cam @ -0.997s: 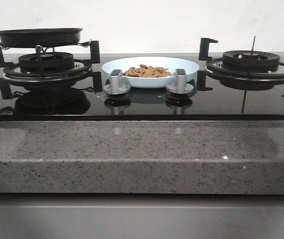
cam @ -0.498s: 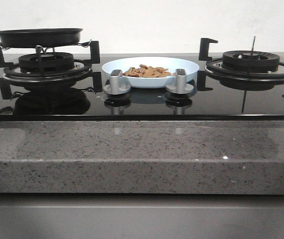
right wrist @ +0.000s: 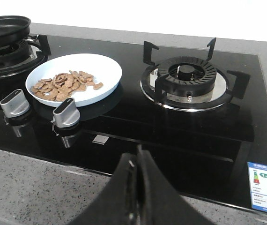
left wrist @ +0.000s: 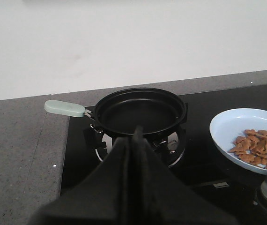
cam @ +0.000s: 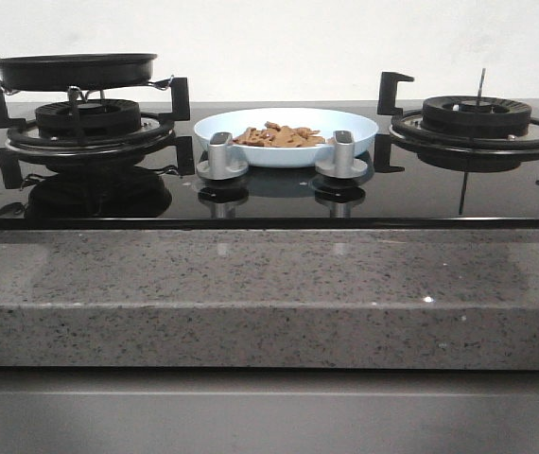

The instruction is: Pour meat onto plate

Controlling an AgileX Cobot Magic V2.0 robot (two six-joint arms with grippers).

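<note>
Two tools pressed closed, left tool, right tool, holding nothing

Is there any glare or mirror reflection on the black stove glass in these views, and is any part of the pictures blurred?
Front view: the stove glass mirrors the left burner and the knobs; image sharp. Right wrist view: the glass reflects the plate softly; the shut right gripper is close and slightly blurred. Left wrist view: even light, the pan is matte; the shut left gripper looks soft.

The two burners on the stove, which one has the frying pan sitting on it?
The left burner, beside the plate of meat, carries the black frying pan. The right burner is bare.
</note>
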